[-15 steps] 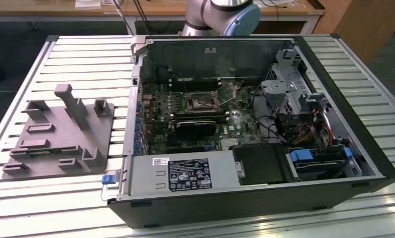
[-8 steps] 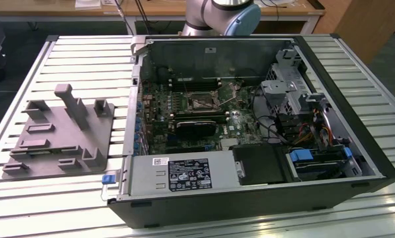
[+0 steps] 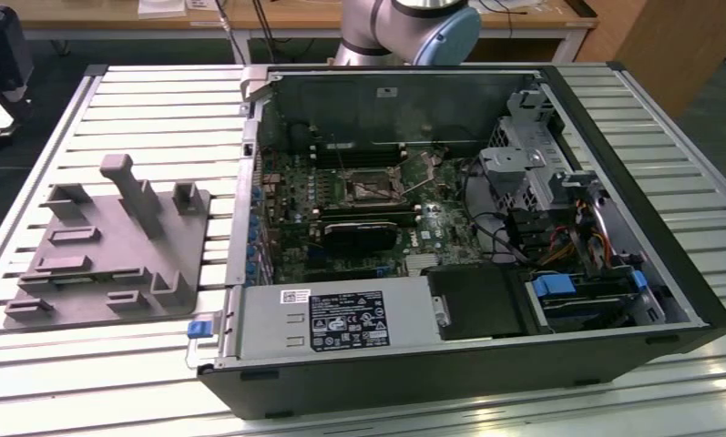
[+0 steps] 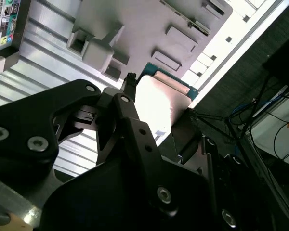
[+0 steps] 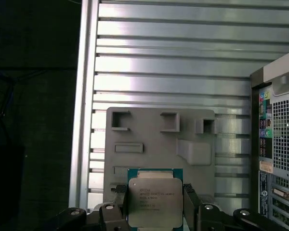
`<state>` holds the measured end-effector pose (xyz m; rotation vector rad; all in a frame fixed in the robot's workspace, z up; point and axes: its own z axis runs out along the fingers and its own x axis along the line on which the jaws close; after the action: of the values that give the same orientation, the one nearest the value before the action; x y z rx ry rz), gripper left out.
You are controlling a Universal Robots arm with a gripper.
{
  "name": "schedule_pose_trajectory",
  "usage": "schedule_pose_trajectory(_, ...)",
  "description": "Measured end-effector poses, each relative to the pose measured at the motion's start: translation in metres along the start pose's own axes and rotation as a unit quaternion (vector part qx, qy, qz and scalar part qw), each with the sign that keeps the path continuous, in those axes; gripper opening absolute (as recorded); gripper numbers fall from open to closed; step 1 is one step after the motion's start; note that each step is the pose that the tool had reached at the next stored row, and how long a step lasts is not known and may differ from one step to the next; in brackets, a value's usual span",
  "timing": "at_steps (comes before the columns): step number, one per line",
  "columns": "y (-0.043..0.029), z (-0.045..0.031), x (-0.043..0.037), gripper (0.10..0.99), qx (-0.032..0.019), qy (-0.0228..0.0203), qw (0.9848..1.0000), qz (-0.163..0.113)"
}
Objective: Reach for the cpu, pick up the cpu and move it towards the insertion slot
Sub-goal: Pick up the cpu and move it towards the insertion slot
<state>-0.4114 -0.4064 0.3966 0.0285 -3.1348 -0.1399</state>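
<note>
The cpu (image 5: 154, 198) is a thin square chip with a silvery top plate and a green rim. It sits between my gripper's (image 5: 154, 204) two black fingers (image 5: 118, 204), which press on its opposite edges. In the second wrist view the cpu (image 4: 161, 98) shows edge-on in my gripper (image 4: 156, 113), held up well above the grey fixture (image 4: 135, 29). The insertion slot (image 3: 369, 188) is the square dark socket with a metal frame on the motherboard inside the open computer case (image 3: 606, 137), towards the exterior view's right of the fixture (image 3: 107, 246).
The grey blocky fixture (image 5: 159, 139) lies on a slatted metal table (image 5: 183, 57). The case's back panel (image 5: 279, 144) stands beside it. Inside the case are a black card (image 3: 356, 235), a power supply (image 3: 338, 319) and drive bays (image 3: 533, 182). The arm's base (image 3: 412, 27) stands behind the case.
</note>
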Motion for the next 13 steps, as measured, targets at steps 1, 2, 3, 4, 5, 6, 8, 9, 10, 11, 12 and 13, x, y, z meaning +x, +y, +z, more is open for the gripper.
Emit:
schedule_pose_trajectory(1,0.0,-0.0001,-0.0027,0.541,0.0,0.0005,1.0,0.0)
schedule_pose_trajectory(2,-0.0001,-0.0001,-0.0051,0.541,0.0,0.0009,1.0,0.0)
schedule_pose_trajectory(3,-0.0001,-0.0001,-0.0077,0.541,0.0,0.0012,1.0,0.0)
schedule_pose_trajectory(4,-0.0002,-0.0001,-0.0101,0.541,0.0,0.0016,1.0,0.0)
schedule_pose_trajectory(5,-0.0002,-0.0001,-0.0126,0.541,-0.0001,0.0019,1.0,0.0)
schedule_pose_trajectory(6,-0.0003,-0.0001,-0.0151,0.541,-0.0001,0.0023,1.0,0.0)
schedule_pose_trajectory(8,-0.0004,-0.0002,-0.0199,0.541,0.0,0.0031,1.0,0.0)
schedule_pose_trajectory(9,-0.0004,-0.0002,-0.0224,0.541,0.0,0.0035,1.0,0.0)
schedule_pose_trajectory(10,-0.0004,-0.0002,-0.0248,0.541,-0.0001,0.0039,1.0,0.0)
schedule_pose_trajectory(11,-0.0005,-0.0002,-0.0272,0.541,-0.0001,0.0042,1.0,0.0)
schedule_pose_trajectory(12,-0.0005,-0.0001,-0.0297,0.541,-0.0001,0.0046,1.0,0.0)
schedule_pose_trajectory(13,-0.0006,-0.0002,-0.0321,0.541,-0.0001,0.005,1.0,0.0)
